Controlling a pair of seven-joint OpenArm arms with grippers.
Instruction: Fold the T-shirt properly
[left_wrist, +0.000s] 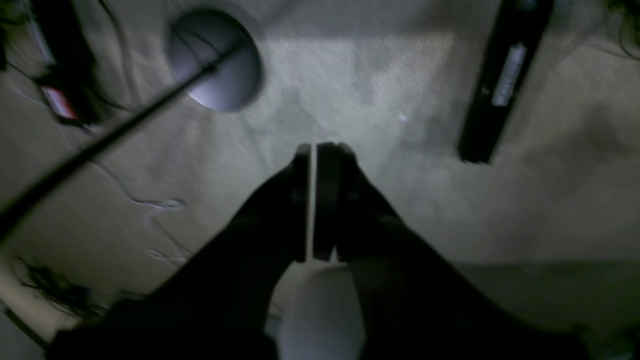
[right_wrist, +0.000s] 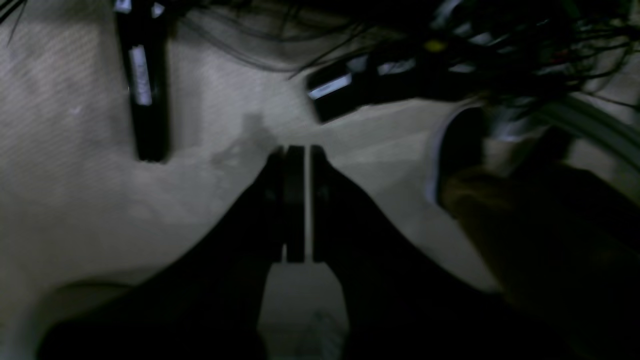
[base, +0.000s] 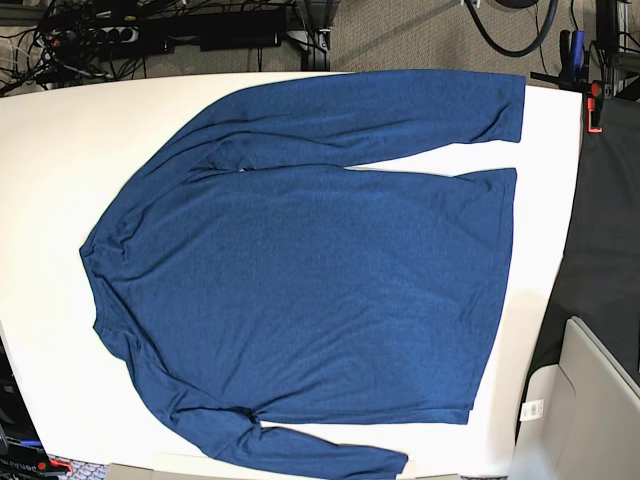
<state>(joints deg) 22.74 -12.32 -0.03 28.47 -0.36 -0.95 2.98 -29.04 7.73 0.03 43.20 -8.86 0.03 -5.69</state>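
Observation:
The dark blue long-sleeved T-shirt (base: 310, 270) lies spread flat on the white table (base: 50, 150) in the base view. Its collar is at the left and its hem at the right. One sleeve runs along the top edge (base: 400, 105) and the other along the bottom edge (base: 300, 450). Only a bit of one arm shows at the top right edge of the base view. In the left wrist view my left gripper (left_wrist: 315, 148) is shut and empty over grey carpet. In the right wrist view my right gripper (right_wrist: 299, 148) is shut and empty over carpet. The shirt shows in neither wrist view.
On the carpet in the left wrist view are a round dark stand base (left_wrist: 215, 60) and a black power strip (left_wrist: 505, 80). The right wrist view shows a power strip (right_wrist: 142, 85) and tangled cables (right_wrist: 500, 45). A grey box (base: 590, 400) stands right of the table.

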